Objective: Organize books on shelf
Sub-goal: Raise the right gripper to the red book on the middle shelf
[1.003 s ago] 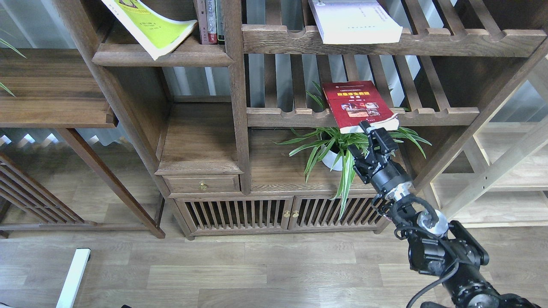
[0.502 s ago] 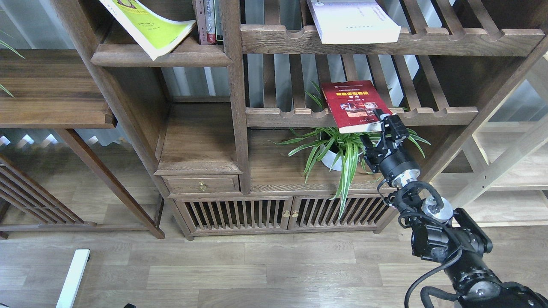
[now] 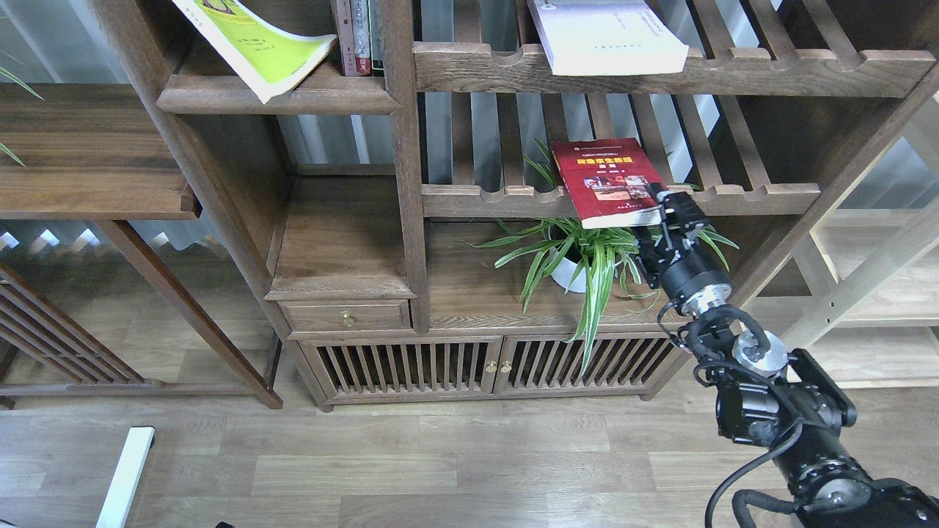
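Observation:
A red book [image 3: 605, 180] with a yellow title lies flat on a slatted shelf, its front edge hanging over the rail. My right gripper [image 3: 666, 202] is at the book's front right corner, touching or just beside it; its dark fingers cannot be told apart. A yellow-green and white book [image 3: 257, 44] leans tilted on the solid dark shelf [image 3: 220, 99] at the upper left, next to upright spines [image 3: 359, 37]. A pale lavender-white book [image 3: 605, 37] lies on the top slatted shelf. My left gripper is out of view.
A spider plant in a white pot [image 3: 579, 257] stands right under the red book, its leaves around my right arm. Below are a small drawer [image 3: 345, 315] and slatted cabinet doors [image 3: 484, 363]. A pale wood rack [image 3: 873, 293] stands to the right.
My right gripper has moved right and up along the red book's front edge to its right corner. The bent-up corner seen earlier no longer shows.

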Robot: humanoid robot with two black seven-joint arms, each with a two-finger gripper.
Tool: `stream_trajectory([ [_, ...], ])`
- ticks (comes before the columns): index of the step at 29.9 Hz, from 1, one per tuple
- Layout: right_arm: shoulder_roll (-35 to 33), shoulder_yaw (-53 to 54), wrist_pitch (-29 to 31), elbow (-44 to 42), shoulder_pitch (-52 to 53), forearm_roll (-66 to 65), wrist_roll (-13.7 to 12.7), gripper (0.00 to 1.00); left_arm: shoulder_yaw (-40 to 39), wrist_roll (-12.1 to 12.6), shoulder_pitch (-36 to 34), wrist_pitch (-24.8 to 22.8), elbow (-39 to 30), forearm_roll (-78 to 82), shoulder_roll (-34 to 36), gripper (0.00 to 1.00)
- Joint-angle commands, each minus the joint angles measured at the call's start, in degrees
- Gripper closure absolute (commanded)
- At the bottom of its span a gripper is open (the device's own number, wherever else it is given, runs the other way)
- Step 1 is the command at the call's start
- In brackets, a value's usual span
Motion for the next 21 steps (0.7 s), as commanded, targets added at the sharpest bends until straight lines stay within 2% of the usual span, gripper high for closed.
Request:
stream_trajectory([
  [1, 1.11, -0.45, 0.03, 0.39, -0.03, -1.02, 0.05, 0.20, 0.00, 0.00, -0.04, 0.00, 0.00, 0.01, 0.32, 0.01],
  [13, 1.03, -0.09, -0.76, -0.40, 2.17, -2.08, 0.14, 0.27, 0.00, 0.00, 1.10, 0.00, 0.00, -0.07, 0.50, 0.01],
  [15, 1.02, 0.08, -0.93, -0.49, 2.17, -2.08, 0.22, 0.35, 0.00, 0.00, 1.37, 0.00, 0.00, -0.07, 0.41, 0.01],
  [21, 1.03, 0.61, -1.02, -1.55, 2.08, -2.08, 0.49, 0.43, 0.00, 0.00, 1.80, 0.00, 0.00, -0.16, 0.41, 0.01],
])
